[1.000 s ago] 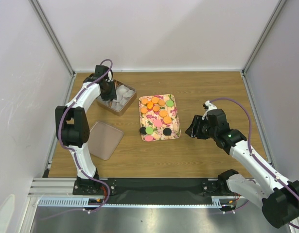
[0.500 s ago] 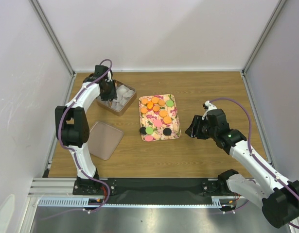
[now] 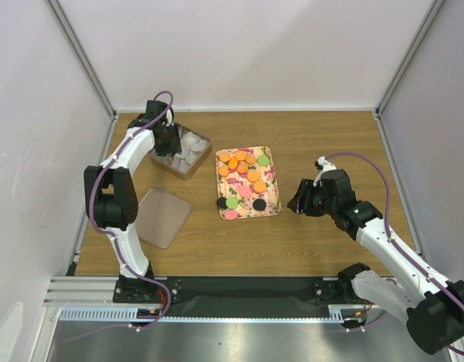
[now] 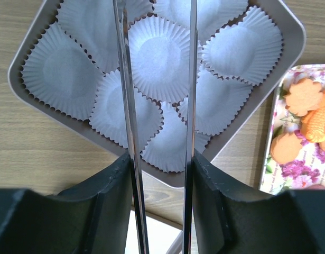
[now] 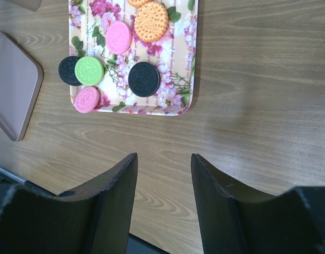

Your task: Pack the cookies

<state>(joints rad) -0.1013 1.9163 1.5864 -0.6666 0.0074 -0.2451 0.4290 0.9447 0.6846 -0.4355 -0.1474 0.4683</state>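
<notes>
1. The tray (image 3: 272, 175) on the tabletop (image 3: 330, 143) holds all the cookies (image 3: 253, 176); none are packed.
2. Over the tin (image 4: 15, 67), my left claw (image 4: 157, 53) is narrowly parted and may crumple the cups (image 4: 62, 79).
3. My right claw (image 5: 163, 159) is part open and empty beside the tray; a skewed pinch could flick a cookie off.

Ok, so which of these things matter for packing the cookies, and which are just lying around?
For the job: cookies; tray under them; tin; paper cups in the tin.
Lying around: lid, flat, apart from the tin, likely not needed until the end.
</notes>
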